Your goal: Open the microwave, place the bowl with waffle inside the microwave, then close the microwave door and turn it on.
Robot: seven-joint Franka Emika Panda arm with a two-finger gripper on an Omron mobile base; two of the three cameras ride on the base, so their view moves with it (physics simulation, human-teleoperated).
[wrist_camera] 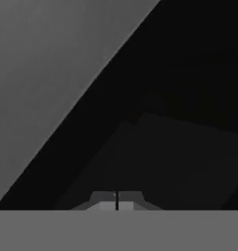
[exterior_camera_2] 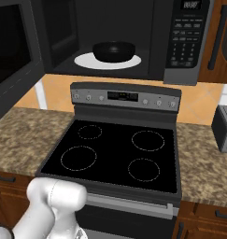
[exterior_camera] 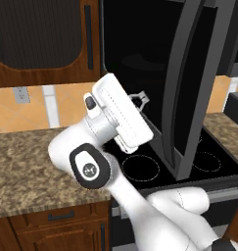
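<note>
Already inside the microwave (exterior_camera_2: pixel 180 42), the bowl (exterior_camera_2: pixel 114 50) waits as the pressed-together gripper (wrist_camera: pixel 116 201) risks glancing off the open microwave door (exterior_camera: pixel 189 98).

Swung-out microwave door (exterior_camera: pixel 189 93) across stove (exterior_camera_2: pixel 119 154), microwave (exterior_camera_2: pixel 133 37) mouth unobstructed

A black glass-top stove (exterior_camera_2: pixel 116 156) sits between speckled granite counters (exterior_camera: pixel 27 166), toaster (exterior_camera_2: pixel 223 128) right.

Microwave door (exterior_camera: pixel 189 88): glossy black glass in a matt dark grey frame. Stove (exterior_camera_2: pixel 115 154): smooth black glass top. Tabletop (exterior_camera: pixel 22 166): speckled stone; cabinets (exterior_camera: pixel 57 220): brown wood.
</note>
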